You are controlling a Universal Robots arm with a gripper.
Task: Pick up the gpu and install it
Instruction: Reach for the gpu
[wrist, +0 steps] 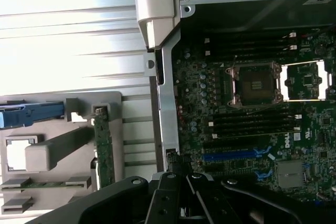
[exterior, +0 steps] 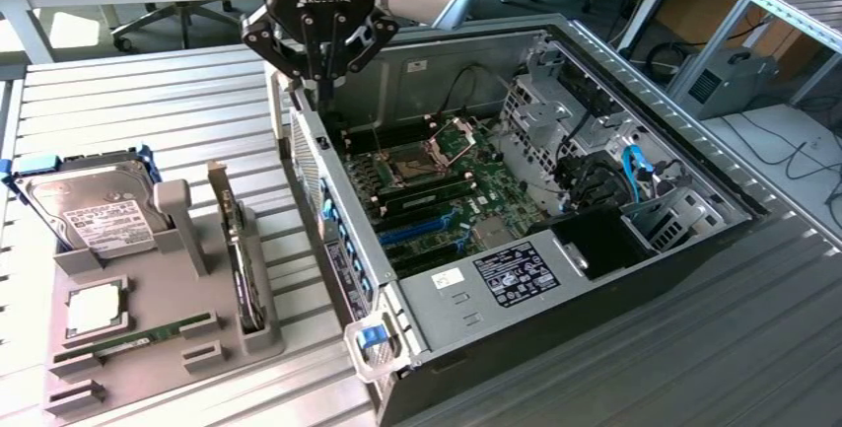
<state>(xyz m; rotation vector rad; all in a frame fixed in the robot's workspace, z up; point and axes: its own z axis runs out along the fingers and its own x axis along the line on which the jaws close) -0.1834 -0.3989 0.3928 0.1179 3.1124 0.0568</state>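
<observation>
The gpu (exterior: 239, 254) is a thin dark card standing on edge in a slot of the grey holder tray (exterior: 158, 368), at the exterior view's left. The wrist view sees it edge-on as the gpu (wrist: 103, 153) in the same grey tray (wrist: 113, 103). My gripper (exterior: 319, 77) hangs above the far end of the open computer case's left wall, up and to the right of the card and well apart from it. Its fingers (wrist: 176, 182) are shut with nothing between them.
A silver hard drive (exterior: 90, 208) in a blue bracket, a processor chip (exterior: 95, 309) and a green memory stick (exterior: 145, 333) share the tray. The motherboard (exterior: 441, 185) lies open inside the case, with blue slots (wrist: 233, 156). The slatted metal table (exterior: 158, 111) lies around them.
</observation>
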